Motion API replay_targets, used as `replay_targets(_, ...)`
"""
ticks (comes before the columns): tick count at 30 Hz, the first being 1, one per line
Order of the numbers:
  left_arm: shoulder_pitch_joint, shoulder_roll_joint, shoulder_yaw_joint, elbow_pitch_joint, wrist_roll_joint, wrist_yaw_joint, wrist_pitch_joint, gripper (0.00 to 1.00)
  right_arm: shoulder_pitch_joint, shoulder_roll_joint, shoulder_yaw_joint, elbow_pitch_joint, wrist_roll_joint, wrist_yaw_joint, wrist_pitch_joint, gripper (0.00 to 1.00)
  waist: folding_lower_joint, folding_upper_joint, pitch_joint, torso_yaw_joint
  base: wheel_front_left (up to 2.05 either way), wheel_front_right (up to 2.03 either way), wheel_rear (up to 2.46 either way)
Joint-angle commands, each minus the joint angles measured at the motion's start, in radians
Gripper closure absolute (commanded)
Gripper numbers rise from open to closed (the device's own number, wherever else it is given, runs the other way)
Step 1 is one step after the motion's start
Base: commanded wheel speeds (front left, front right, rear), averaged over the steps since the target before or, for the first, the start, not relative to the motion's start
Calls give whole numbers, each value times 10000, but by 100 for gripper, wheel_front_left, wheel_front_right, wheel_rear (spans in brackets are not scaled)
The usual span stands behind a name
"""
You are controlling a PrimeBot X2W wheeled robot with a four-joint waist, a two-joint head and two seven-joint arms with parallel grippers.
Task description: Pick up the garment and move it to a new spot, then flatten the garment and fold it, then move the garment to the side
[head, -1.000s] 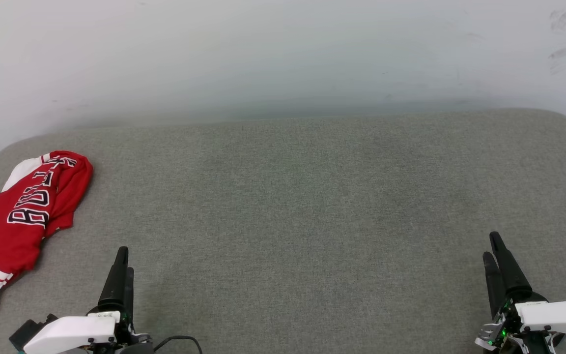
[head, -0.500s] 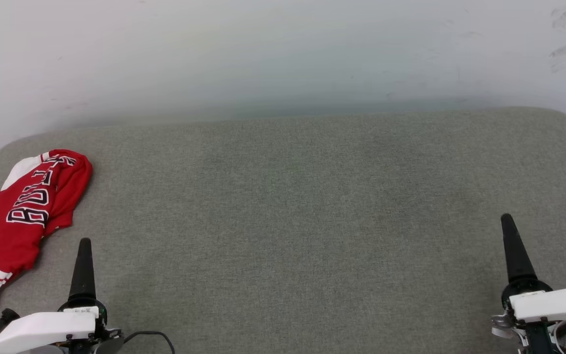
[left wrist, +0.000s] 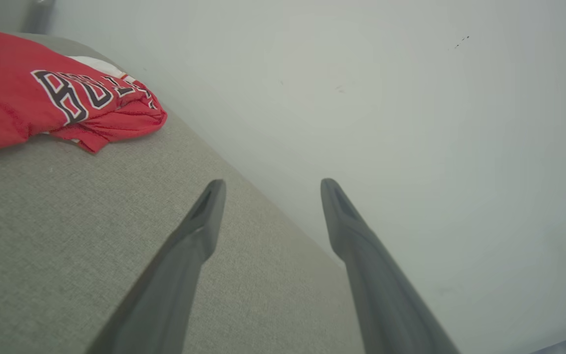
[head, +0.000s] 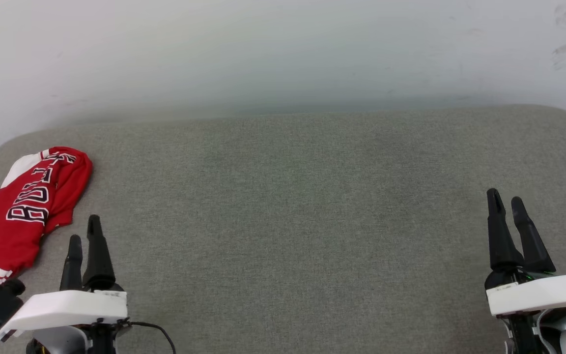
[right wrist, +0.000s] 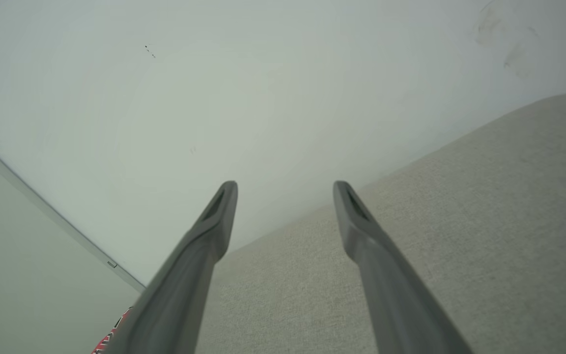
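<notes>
**Red garment (head: 20,206) lies left of the left end effector (head: 84,228)**

We see the garment bunched at the left end of the grey fabric-covered worktop (head: 288,196), with its near end running off the head view's left edge. Its long axis runs away from us and leans a little to the right at the far end. It sits just beside the left end effector, to that end effector's left, and the 2 are apart. The right end effector (head: 504,196) is well apart from it, at the other end of the worktop. We judge the left arm the nearer 1, and the pick a short reach leftward and slightly forward.

Each end effector has its 2 long dark fingers spread wide with nothing between them. The wrist views show bare worktop and pale wall (head: 263,59) through the gaps.

The garment looks like a thin, limp mesh knit, doubled over itself in soft rumpled folds. White sleeve cloth shows at both its ends, with a thin red stripe across the near white panel. The black, white-outlined letters lie sideways to us. The worktop's cover is a coarse woven cloth over padding, with rounded corners. We expect it to drag on the knit.
</notes>
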State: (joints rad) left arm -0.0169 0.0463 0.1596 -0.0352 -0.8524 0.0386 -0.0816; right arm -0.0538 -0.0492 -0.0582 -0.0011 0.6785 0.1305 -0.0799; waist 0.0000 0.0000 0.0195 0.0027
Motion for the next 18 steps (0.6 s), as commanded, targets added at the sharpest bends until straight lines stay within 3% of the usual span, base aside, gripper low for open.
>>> replay_targets(1, 7, 33, -112, -268, 387, 107, -68, 0, -186, -18, 66, -236, -344, 2, -88, 0, 0, 0, 5, 1, 0, 0, 0)
replay_targets(10, 201, 65, -1167, -870, 2319, 667, -347, 0, -158, -18, 538, -670, -2201, 2, -369, 0, 0, 0, 58, 11, 0, 0, 0)
replay_targets(15, 274, 398, -1811, -914, 3139, 776, -491, 0, -102, -18, 527, -716, -3115, 2, -506, 0, 0, 0, 61, 10, 0, 0, 0)
replay_targets(18, 271, 581, -2192, -978, 3574, 1141, -581, 0, -87, -18, 527, -773, -3572, 2, -590, 0, 0, 0, 76, 9, 0, 0, 0)
